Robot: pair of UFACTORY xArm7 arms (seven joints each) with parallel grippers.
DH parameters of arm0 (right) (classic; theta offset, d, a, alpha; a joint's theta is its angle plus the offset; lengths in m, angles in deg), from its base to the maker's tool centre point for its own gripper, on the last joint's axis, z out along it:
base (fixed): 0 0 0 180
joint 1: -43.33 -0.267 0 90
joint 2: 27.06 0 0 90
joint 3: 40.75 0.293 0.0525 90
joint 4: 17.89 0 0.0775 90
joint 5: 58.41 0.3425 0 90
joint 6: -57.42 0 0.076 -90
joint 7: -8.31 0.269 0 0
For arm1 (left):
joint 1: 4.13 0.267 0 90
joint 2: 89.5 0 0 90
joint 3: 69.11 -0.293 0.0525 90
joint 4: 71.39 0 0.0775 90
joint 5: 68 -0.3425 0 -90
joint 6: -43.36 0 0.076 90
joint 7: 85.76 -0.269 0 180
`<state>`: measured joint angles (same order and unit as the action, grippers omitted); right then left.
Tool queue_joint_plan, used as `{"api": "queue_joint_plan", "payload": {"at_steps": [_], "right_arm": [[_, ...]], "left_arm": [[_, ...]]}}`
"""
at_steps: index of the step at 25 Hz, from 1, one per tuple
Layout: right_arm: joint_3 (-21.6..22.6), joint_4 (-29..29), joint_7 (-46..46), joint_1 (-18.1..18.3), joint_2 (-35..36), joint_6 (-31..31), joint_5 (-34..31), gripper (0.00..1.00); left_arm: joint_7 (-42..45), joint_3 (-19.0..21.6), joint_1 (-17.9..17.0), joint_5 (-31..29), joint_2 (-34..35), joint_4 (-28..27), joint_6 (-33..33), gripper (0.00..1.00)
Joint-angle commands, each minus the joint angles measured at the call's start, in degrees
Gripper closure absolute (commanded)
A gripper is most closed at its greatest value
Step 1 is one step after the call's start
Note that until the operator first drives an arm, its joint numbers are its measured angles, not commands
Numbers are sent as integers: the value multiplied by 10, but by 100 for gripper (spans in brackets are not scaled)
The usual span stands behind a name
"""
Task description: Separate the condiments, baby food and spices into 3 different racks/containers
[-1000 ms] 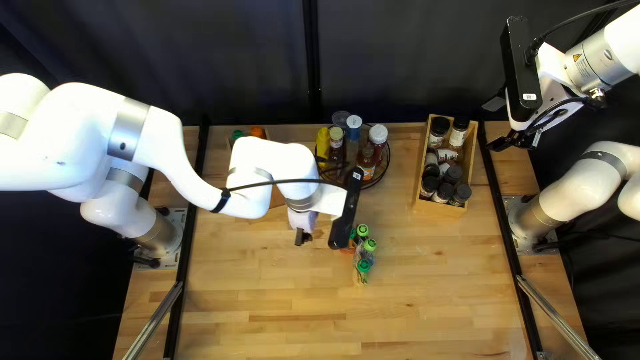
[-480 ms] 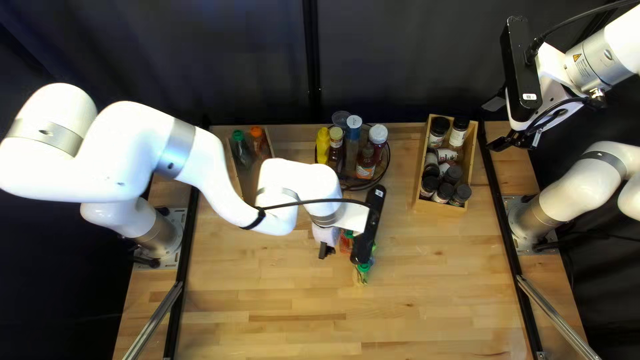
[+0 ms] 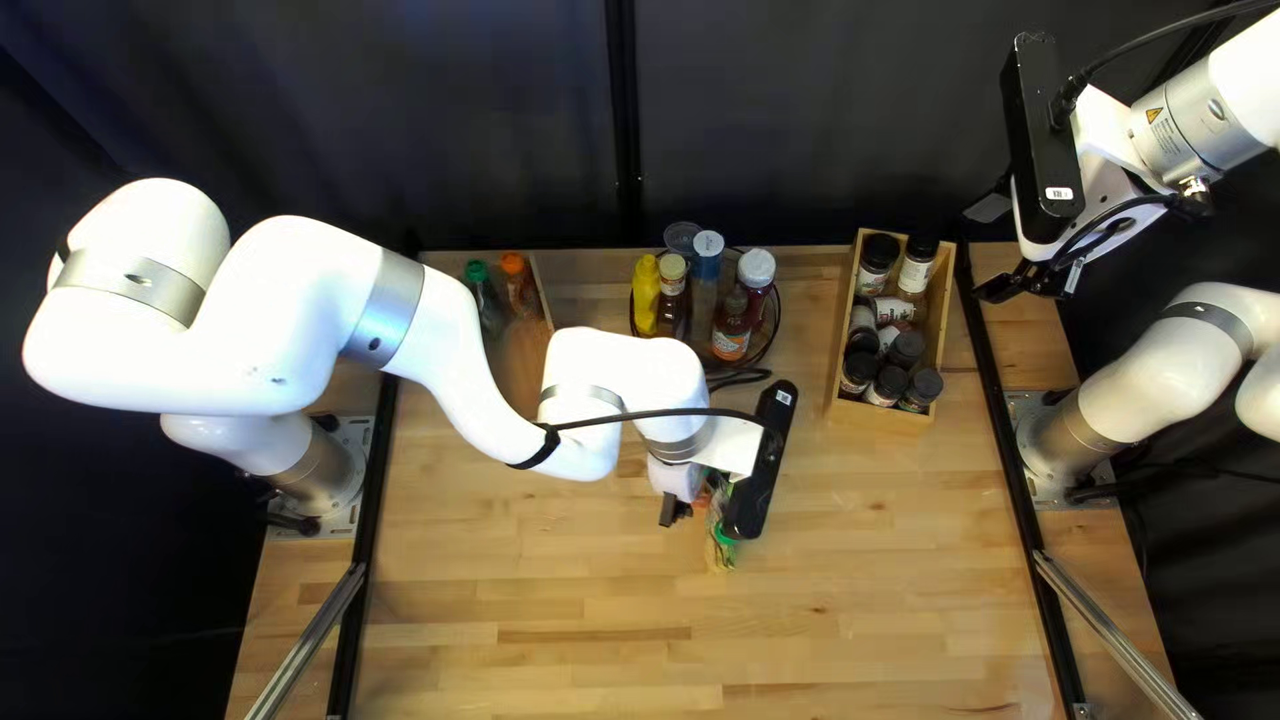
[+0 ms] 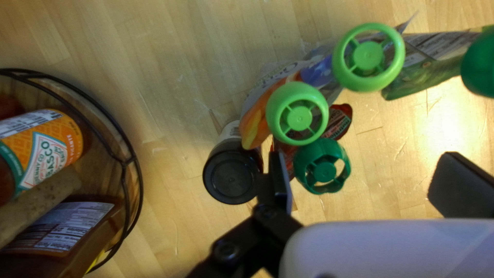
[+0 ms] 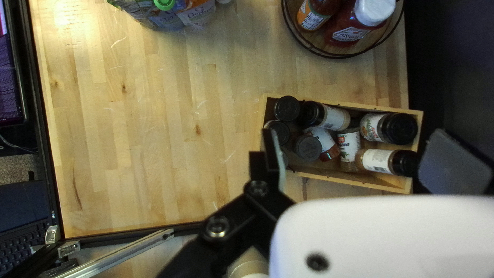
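Wide open, the left claw reached down over a cluster of baby food pouches in the middle part of the table. Between its fingers, close to one of them, showed a dark green cap, while a black-lidded jar stood on that finger's outer side. Two light green caps topped pouches just ahead. Farther out, at the table's far edge, a round wire-rimmed tray carried upright sauce bottles. Near the far right corner, a wooden box held dark-lidded spice jars. Near the far left corner, a second box, partly hidden by the left arm, held a green-capped bottle and an orange-capped bottle at its far end. The right claw hung by the table's right edge, its fingers well apart.
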<state>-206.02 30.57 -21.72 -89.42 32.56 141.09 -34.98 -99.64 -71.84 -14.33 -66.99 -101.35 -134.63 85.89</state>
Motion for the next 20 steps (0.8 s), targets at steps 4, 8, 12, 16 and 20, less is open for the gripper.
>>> {"api": "queue_joint_plan", "payload": {"at_steps": [4,8,12,16,20], "right_arm": [[0,0,0,0,0,0,0,0],[0,0,0,0,0,0,0,0],[0,0,0,0,0,0,0,0],[0,0,0,0,0,0,0,0],[0,0,0,0,0,0,0,0]], "left_arm": [[9,0,-4,-8,13,-2,17,100],[25,1,-7,-15,67,17,63,100],[25,1,-7,-14,137,46,126,100],[14,-5,-3,-12,210,78,187,100],[22,-8,8,-30,301,122,246,100]]}}
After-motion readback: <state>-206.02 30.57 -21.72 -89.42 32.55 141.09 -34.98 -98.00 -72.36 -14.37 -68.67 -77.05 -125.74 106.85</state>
